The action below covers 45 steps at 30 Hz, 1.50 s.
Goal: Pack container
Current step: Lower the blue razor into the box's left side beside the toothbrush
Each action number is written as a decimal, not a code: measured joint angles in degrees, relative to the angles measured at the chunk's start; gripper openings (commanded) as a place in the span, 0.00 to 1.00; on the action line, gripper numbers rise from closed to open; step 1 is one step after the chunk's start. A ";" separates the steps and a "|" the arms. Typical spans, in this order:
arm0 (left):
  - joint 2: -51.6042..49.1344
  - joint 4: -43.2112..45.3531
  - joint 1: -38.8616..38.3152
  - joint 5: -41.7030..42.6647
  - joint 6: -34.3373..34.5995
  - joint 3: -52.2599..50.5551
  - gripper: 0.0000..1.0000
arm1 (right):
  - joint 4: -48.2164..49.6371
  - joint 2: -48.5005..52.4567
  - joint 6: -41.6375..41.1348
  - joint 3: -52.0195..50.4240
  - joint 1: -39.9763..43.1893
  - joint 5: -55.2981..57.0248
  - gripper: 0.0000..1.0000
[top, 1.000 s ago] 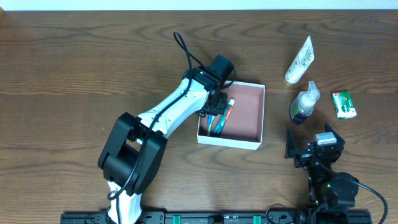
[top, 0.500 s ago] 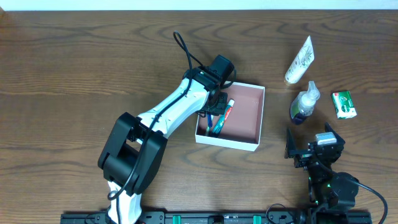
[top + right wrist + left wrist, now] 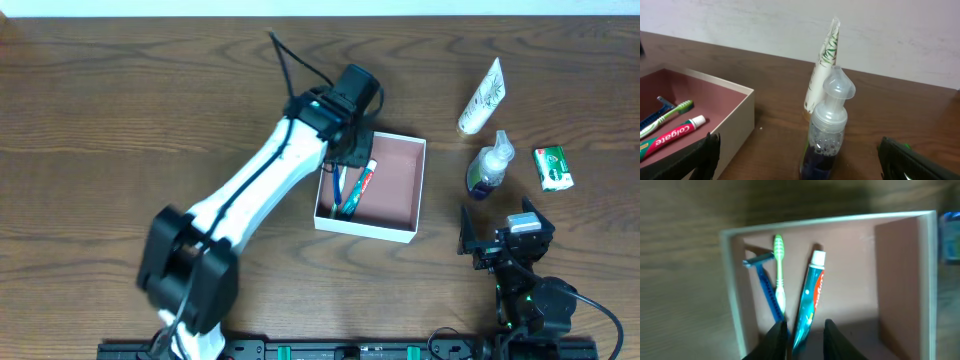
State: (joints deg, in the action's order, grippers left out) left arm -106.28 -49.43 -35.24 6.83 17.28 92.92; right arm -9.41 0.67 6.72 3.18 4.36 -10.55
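The container [image 3: 365, 228], a shallow white-walled box with a pink-brown inside, sits mid-table. A toothpaste tube [image 3: 360, 185], a green toothbrush [image 3: 339, 186] and a blue razor lie in its left half. My left gripper [image 3: 351, 151] hovers over the box's back left part. In the left wrist view its fingers [image 3: 804, 326] stand slightly apart over the near end of the toothpaste tube [image 3: 809, 300], with a gap on the right side; the toothbrush [image 3: 779, 265] and razor [image 3: 765, 280] lie just left. My right gripper [image 3: 497, 230] is wide open, empty, right of the box.
A clear pump bottle [image 3: 490, 165] with dark liquid stands right of the box, straight ahead of the right gripper [image 3: 802, 165]. Behind the bottle [image 3: 830, 125] stands a white tube [image 3: 483, 97], and a small green packet [image 3: 552, 167] lies further right.
The left arm has risen and drawn back from the box, its fingers have parted a little, and the toothpaste tube stays lying inside. The right arm has not moved.
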 measured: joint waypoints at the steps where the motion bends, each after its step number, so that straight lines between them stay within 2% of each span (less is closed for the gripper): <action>1: 1.40 -0.87 0.00 -0.96 -0.24 0.26 0.26 | 0.00 0.00 0.00 0.00 0.00 0.00 0.99; 5: 3.23 -3.89 0.22 -3.45 -1.07 0.85 0.26 | 0.00 0.00 0.00 0.00 0.00 0.00 0.99; 13: -0.44 -6.75 0.39 -4.79 -3.76 0.04 0.26 | -0.02 0.00 0.00 0.00 0.00 0.00 0.99; 26: -0.72 -6.73 5.05 -5.57 -6.43 -3.98 0.26 | 0.00 0.00 0.00 0.00 0.00 -0.02 0.99; 45: -0.76 -4.17 4.94 -1.22 -7.08 -5.46 0.26 | -0.02 0.00 0.00 0.00 0.00 0.00 0.99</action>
State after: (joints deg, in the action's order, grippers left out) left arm -107.04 -53.60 -30.30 5.61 10.20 87.46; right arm -9.43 0.67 6.72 3.18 4.36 -10.55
